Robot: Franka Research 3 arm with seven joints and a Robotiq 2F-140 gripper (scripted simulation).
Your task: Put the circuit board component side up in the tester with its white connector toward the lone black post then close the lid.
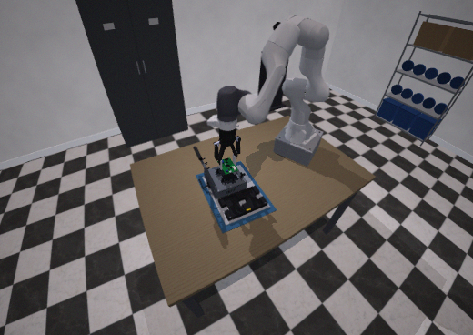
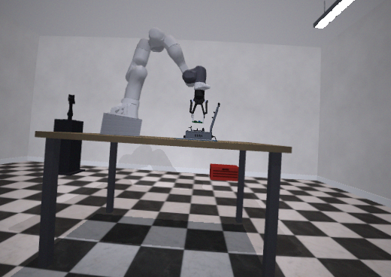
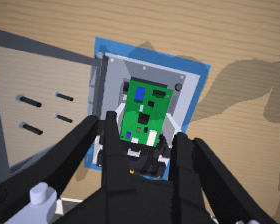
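My gripper [image 1: 228,164] [image 2: 198,120] [image 3: 144,115] is shut on the green circuit board [image 1: 229,168] [image 2: 197,122] [image 3: 158,107], one fingertip at each long edge. The board is level, component side up, and hangs a little above the grey tester [image 1: 230,188] [image 2: 198,135] [image 3: 116,75]. In the wrist view its white connector [image 3: 151,138] is at the lower right end. A round black part [image 3: 178,87], perhaps the lone post, shows at the tester's upper right. The tester's lid [image 1: 198,157] [image 2: 214,117] [image 3: 36,44] stands open. The two pins are hidden or too small to tell.
The black tray [image 1: 249,199] lies right in front of the tester, on the same blue mat [image 1: 268,208] [image 3: 191,65]. The raised lid stands close beside the gripper, with several black rods on its inner side. The robot's base block [image 1: 296,150] [image 2: 120,125] stands on the table.
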